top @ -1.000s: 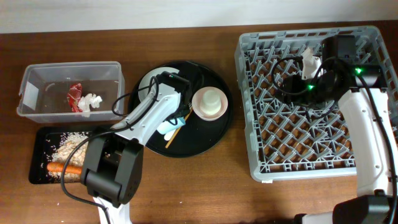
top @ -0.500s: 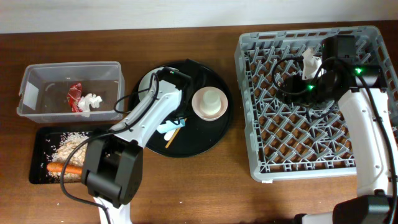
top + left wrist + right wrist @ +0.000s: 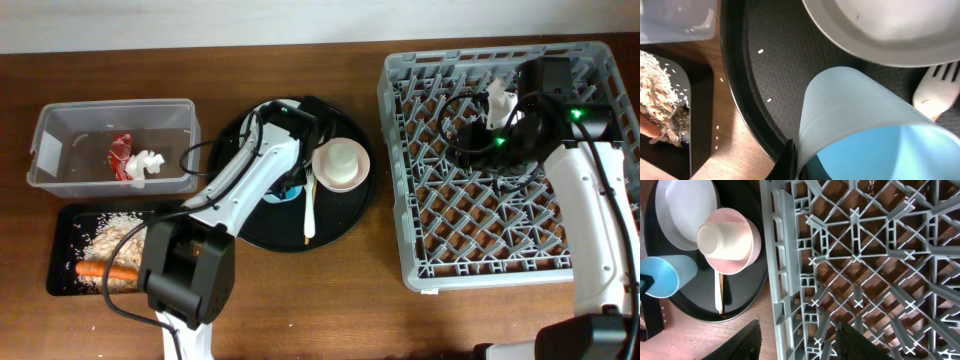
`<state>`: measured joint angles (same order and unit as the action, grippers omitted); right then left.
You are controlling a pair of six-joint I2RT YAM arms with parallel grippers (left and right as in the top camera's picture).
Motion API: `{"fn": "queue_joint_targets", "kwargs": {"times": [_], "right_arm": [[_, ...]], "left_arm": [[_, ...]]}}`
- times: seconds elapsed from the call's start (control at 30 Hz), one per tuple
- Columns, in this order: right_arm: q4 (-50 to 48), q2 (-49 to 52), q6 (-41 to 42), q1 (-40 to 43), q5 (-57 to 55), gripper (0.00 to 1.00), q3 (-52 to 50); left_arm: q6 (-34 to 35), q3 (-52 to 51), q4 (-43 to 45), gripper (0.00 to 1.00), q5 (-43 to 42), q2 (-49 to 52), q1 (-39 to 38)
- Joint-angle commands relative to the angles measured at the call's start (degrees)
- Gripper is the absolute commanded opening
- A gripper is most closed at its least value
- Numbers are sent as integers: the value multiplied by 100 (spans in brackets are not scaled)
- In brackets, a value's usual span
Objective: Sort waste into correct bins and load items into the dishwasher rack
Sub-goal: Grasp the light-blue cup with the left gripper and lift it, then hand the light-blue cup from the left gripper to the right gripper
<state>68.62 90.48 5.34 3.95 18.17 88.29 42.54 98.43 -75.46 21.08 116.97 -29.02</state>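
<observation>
On the wooden table, left jaws clasp the blue cup; right jaws gape over the rack.

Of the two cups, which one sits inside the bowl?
The white cup: it stands in the pink bowl. The blue cup is outside the bowl, further along the tray.

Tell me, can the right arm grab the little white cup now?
Probably yes. The white cup sits in the bowl with nothing covering it, and the right claw is open near the rack edge. The left arm, holding the blue cup, is close and might get bumped.
</observation>
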Motion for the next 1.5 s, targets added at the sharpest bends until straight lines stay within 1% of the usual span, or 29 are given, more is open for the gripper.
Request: {"fn": "queue_joint_targets", "kwargs": {"times": [0.0,0.03,0.07,0.1,0.13,0.17,0.2,0.23,0.27,0.3,0.33,0.37,0.43,0.47,0.5,0.53,0.57,0.63,0.7,0.77,0.9,1.07,1.17,1.23,1.3,1.33,1.4,1.43,1.47], "right_arm": [[17,-96,-61,26,-50,51,37],[17,-96,-61,26,-50,51,37],[15,-96,-61,26,-50,51,37],[15,-96,-61,26,-50,51,37],[17,-96,-59,26,-50,57,37],[24,-96,-59,24,-48,63,37],[90,-96,-59,26,-48,67,37],[166,-96,-59,26,-48,68,37],[260,-96,-61,26,-48,72,37],[365,-96,-68,22,-44,80,37],[428,-96,-540,22,365,81,37],[490,-96,-1106,22,1102,81,37],[505,-96,-1460,20,1880,81,37],[509,-96,-1947,20,2855,81,37],[514,-96,-2358,20,3598,81,37],[511,-96,-2782,7,4385,81,37],[461,-96,-3064,-168,4944,81,37],[116,-96,-3056,-634,4957,81,37],[-400,-92,-2896,-1078,5025,84,37],[-1067,-48,-2581,-1432,5018,84,37],[-1456,-31,-2583,-1884,5045,87,37],[-2070,-28,-2583,-2256,5042,86,37],[-2249,-9,-2566,-2286,5071,77,37],[-2354,-9,-2411,-2284,5062,61,37],[-2413,-9,-2411,-2284,5062,54,37],[-2457,-9,-2411,-2284,5064,43,37],[-2516,-9,-2409,-2284,5062,40,37],[-2518,-9,-2409,-2273,5060,39,37],[-2514,-9,-2409,-2240,5060,36,37]], "left_arm": [[-306,562,-378,0,83,22,184],[-448,686,-452,0,85,9,247],[-855,916,-656,0,81,-120,485],[-1790,968,-699,0,79,-247,684],[-1906,970,-732,0,68,-323,811],[-2031,970,-730,0,-251,-409,1005],[-2704,970,-428,0,-868,-492,1147],[-3453,970,-33,0,-1823,-601,1294],[-3921,970,170,0,-2675,-678,1421],[-5270,970,472,0,-5525,-793,1893],[-5694,968,470,0,-6516,-796,2090],[-6811,966,271,0,-8393,-796,2673],[-8190,960,-234,0,-10148,-793,3246],[-9497,955,-1165,0,-10998,-793,3598],[-10163,942,-1816,0,-11088,-793,3707],[-10520,874,-2127,0,-10974,-793,3683],[-10533,686,-2085,0,-10968,-798,3523],[-10743,509,-1989,0,-11044,-798,3318],[-10741,323,-1690,0,-11125,-798,3088],[-10738,243,-1517,0,-11125,-793,2824],[-10736,240,-1231,0,-11110,-791,2522],[-10734,177,-1163,0,-10834,-791,2345],[-10732,177,-1137,0,-10828,-791,2317],[-10734,177,-1132,0,-10826,-791,2273],[-10734,177,-1130,0,-10738,-791,2262],[-10732,177,-1134,0,-10638,-791,2280],[-10734,177,-1132,2,-10408,-791,2236],[-10732,177,-1067,8,-10207,-791,2280],[-10649,177,-968,9,-10085,-791,2291]]}}
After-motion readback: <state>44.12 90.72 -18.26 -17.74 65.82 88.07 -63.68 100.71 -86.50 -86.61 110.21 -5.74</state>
